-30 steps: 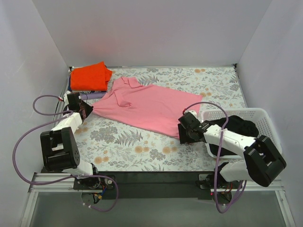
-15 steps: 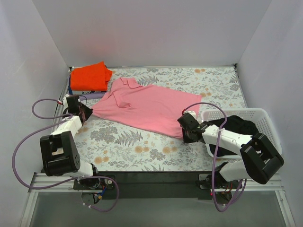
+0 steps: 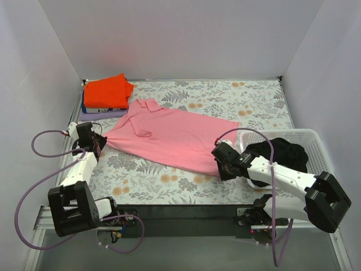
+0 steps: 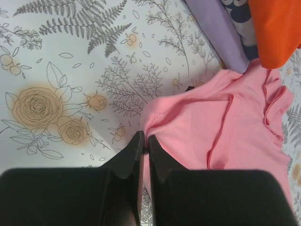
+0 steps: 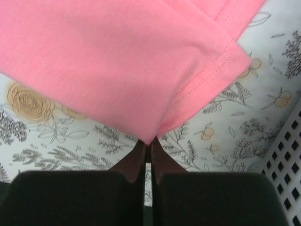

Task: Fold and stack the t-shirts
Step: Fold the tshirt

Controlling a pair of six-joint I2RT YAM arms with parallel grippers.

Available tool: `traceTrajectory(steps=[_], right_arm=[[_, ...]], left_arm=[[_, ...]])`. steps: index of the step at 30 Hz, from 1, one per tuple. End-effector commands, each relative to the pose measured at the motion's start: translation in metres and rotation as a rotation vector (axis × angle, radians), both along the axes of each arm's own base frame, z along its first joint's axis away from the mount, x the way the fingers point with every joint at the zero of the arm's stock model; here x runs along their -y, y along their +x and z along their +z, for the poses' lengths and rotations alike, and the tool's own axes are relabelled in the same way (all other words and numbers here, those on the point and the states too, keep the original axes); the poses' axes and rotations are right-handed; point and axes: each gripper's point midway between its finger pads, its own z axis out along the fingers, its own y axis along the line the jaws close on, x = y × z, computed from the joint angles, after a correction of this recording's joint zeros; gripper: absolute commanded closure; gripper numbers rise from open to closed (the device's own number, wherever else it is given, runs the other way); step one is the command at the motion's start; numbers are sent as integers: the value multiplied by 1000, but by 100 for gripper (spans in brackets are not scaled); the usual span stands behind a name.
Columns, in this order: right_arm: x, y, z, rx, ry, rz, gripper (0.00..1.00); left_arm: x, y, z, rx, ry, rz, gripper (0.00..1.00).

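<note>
The pink t-shirt (image 3: 169, 135) lies stretched across the surface (image 3: 237, 96), left fingers (image 4: 124, 160) clenched on its collar-end edge, right fingers (image 5: 136, 162) clenched on a hem corner; flattening seems in hand, a matched fold-over next.

Floral table (image 3: 237, 101): pink t-shirt (image 3: 175, 132) spread centre; lavender garment (image 3: 104, 114) far-left; white basket (image 3: 321, 148) right.

We record the pink t-shirt (image 5: 117, 61) as soft, matt knit cloth with a stitched hem. The surface (image 4: 56, 70) carries a smooth, matt floral print. The fingers (image 4: 128, 157) look like smooth black plastic. The basket (image 3: 319, 148) is white plastic mesh.
</note>
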Motion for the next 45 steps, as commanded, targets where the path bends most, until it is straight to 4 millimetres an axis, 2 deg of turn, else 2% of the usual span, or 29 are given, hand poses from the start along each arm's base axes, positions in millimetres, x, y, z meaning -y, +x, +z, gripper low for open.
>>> traceTrajectory(steps=[1,6,14,21,23,24,26,28,29,30,32,33,35,36,37,39,40,42,43,44,45], right_arm=[[8,-28,4,-68,-20,-7,99],[6,-43,9,-85,-19,4,99],[10,-65,10,-118,-50,1,99],[8,-86,10,-141,-60,10,99],[7,-89,9,-145,-68,18,99],[7,-90,9,-147,-70,14,99],[9,-91,9,-147,-87,12,93],[7,-89,18,-130,-83,7,65],[6,-87,23,-121,-80,7,53],[-2,-83,35,-100,-56,9,34],[-2,-76,49,-62,-60,7,28],[-10,-67,65,-19,-34,14,27],[-14,-60,79,14,-38,29,26],[-17,-52,86,50,-49,53,25],[-28,-43,98,83,-33,68,25],[-39,-26,110,160,-52,136,23],[-63,-13,123,210,-4,159,22],[-87,4,138,285,20,246,21],[-116,14,146,324,87,281,21],[-136,22,163,363,142,305,21],[-153,24,166,362,185,383,21]], left_arm=[[-10,-19,-11,-47,1,85,100],[-9,-37,-21,-61,-29,133,100],[-15,-56,-20,-67,-16,210,100],[-20,-84,-28,-83,-35,330,99],[-19,-89,-31,-87,-41,341,85],[-19,-91,-31,-84,-42,348,56],[-21,-94,-30,-84,-42,372,33],[-27,-99,-23,-84,-17,404,20],[-31,-96,-12,-62,-3,412,18],[-35,-97,-3,-48,19,424,17],[-40,-88,24,1,63,403,17],[-42,-85,35,22,80,398,17],[-42,-79,51,42,103,358,17],[-41,-72,66,72,108,337,17],[-35,-67,69,84,94,298,16],[-27,-58,74,114,86,237,17],[-11,-50,71,129,37,154,17],[4,-38,64,150,-19,71,18],[12,-38,51,132,-58,47,18],[25,-34,45,129,-104,-10,19],[29,-29,34,110,-124,-33,18]])
